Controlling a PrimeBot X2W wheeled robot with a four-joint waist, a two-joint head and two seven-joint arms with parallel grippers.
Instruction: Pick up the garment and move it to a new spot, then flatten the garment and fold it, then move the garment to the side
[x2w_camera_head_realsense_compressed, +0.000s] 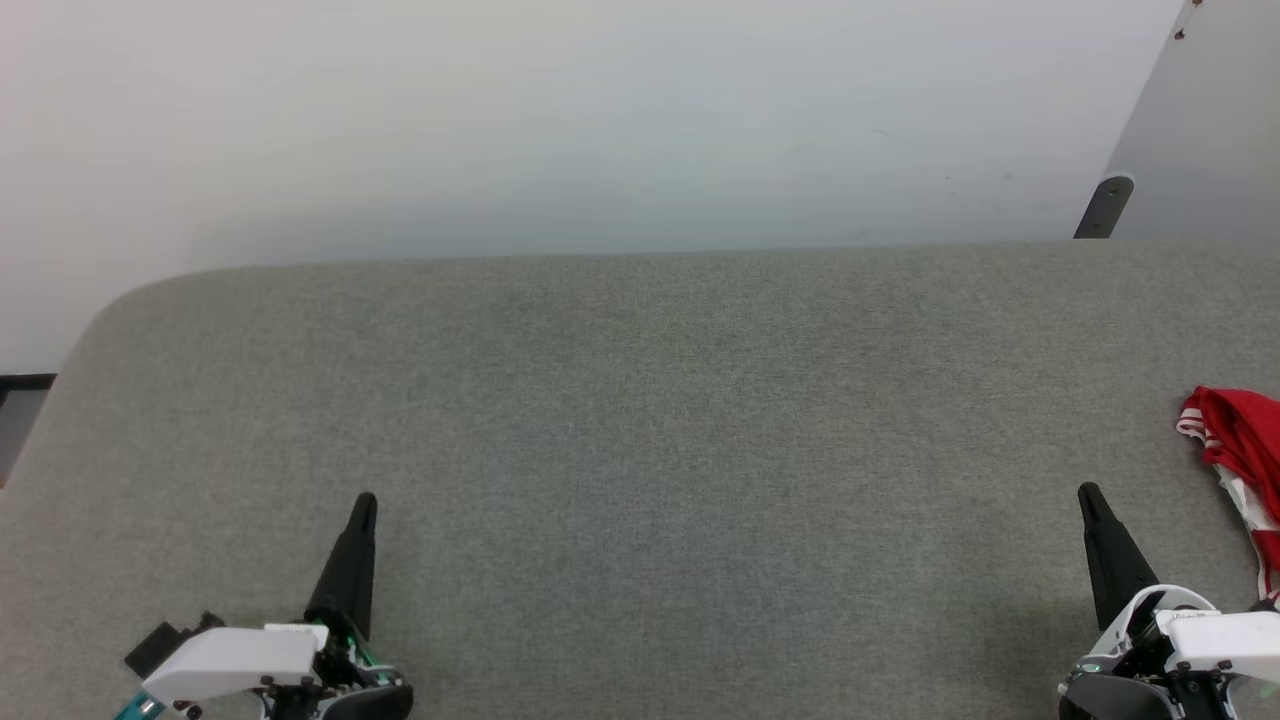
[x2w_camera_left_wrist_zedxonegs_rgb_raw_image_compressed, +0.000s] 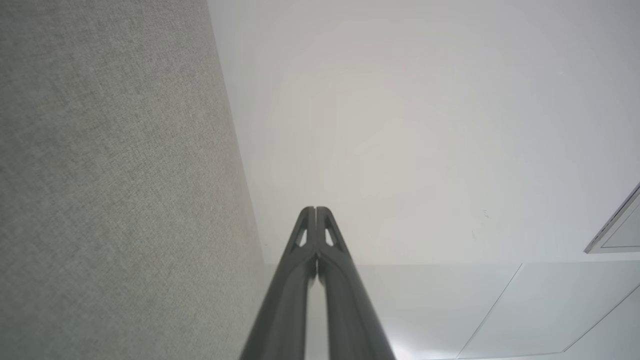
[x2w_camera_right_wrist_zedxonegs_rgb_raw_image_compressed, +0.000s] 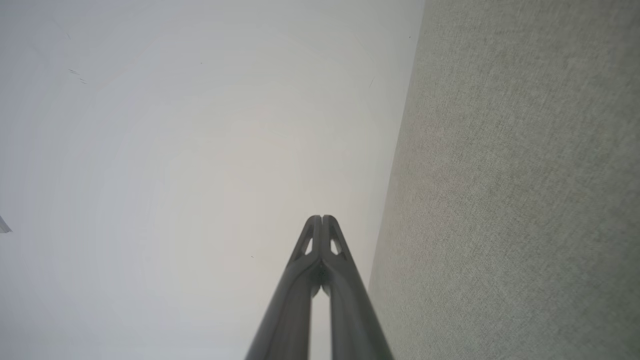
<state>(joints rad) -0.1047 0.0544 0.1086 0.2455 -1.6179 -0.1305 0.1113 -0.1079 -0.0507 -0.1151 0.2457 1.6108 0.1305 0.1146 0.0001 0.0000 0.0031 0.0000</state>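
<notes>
Nearest the robot in the head view, the left gripper, two long dark fingers on a white and black wrist housing, hovers low over the near left of the table. Its fingers are pressed together into a single point, and the left wrist view shows the tips meeting with nothing between them. At the near right is the matching right gripper, likewise drawn to a point. The right wrist view shows its tips touching and empty as well.

Just beyond and to the right of the right gripper lies the garment, a crumpled red jersey shirt with white-and-red striped trim. It sits on the table's right side, apart from the fingers and cut off by the picture's edge. The visible part is a bunched strip whose long axis runs roughly near to far. Red cloth is heaped at the far end and striped trim trails toward the near end. Which end is neck or hem cannot be told.

Both rest above a broad table covered in grey woven fabric, with a rounded far left corner. Past its far edge is a pale grey wall, and at the far right a dark grey bracket stands against a pale panel.
</notes>
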